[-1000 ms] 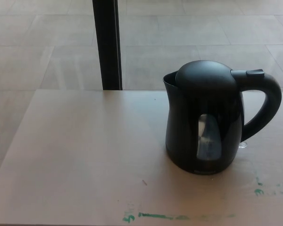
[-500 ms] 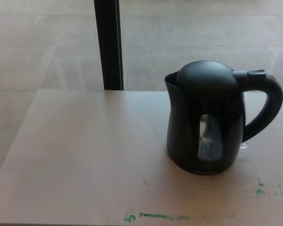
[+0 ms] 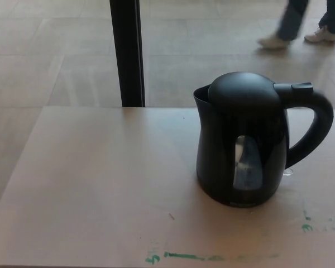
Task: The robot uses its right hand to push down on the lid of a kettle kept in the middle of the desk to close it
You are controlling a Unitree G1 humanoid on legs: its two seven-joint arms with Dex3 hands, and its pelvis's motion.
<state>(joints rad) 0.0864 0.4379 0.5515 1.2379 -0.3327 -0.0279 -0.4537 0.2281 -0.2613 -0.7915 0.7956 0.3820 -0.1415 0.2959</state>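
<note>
Black plastic forms the kettle (image 3: 240, 151), which is set upright on the desk (image 3: 100, 184) toward its right edge, its lid (image 3: 243, 92) seated down, handle turned rightward. Neither robot hand is seen. A person's legs (image 3: 301, 22) are glimpsed on the floor beyond the far edge.

pale beige tiled floor (image 3: 56, 50) with a soft sheen, tall black upright post (image 3: 127, 53) behind the light wooden desk (image 3: 100, 178), green marker scribbles (image 3: 212, 257) along its near edge, a person's legs in jeans and white shoes (image 3: 301, 25) top right
</note>
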